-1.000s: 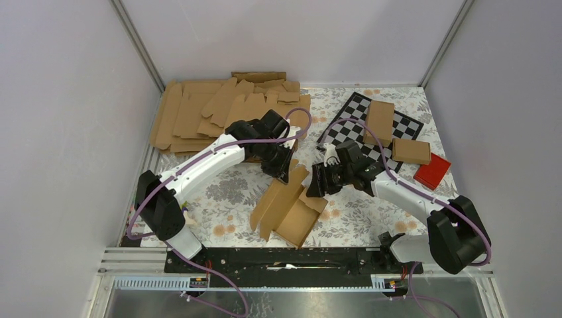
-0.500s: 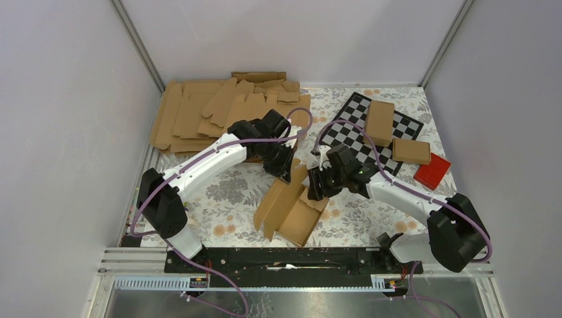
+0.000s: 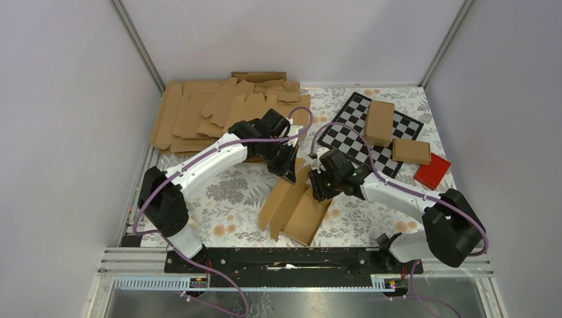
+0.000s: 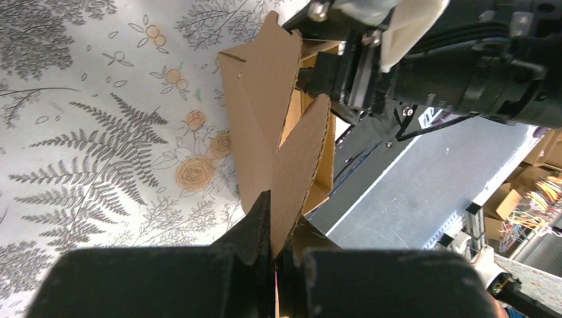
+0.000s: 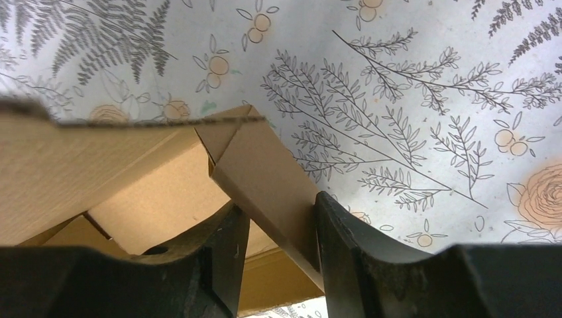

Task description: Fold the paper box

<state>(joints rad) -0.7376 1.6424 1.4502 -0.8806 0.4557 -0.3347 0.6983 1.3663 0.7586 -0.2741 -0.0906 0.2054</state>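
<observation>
The paper box (image 3: 296, 207) is a partly folded brown cardboard sheet in the middle of the flowered table, with its panels standing up at an angle. My left gripper (image 3: 289, 174) is at its far end and is shut on an upright flap (image 4: 291, 165); the jaws (image 4: 281, 255) pinch the flap's edge. My right gripper (image 3: 319, 190) is at the box's right side. Its fingers (image 5: 278, 213) are closing around a folded side wall (image 5: 265, 179) of the box. The box's inside shows below the left finger (image 5: 228, 238).
A pile of flat brown blanks (image 3: 212, 112) lies at the back left. A checkerboard mat (image 3: 349, 126) at the back right carries two finished cartons (image 3: 380, 120) (image 3: 411, 151). A red block (image 3: 432, 171) lies by the mat. A black rail (image 3: 285, 258) runs along the near edge.
My right gripper has moved down and turned, and is closing on the box's side wall. My left gripper has shifted slightly, still shut on its flap.
</observation>
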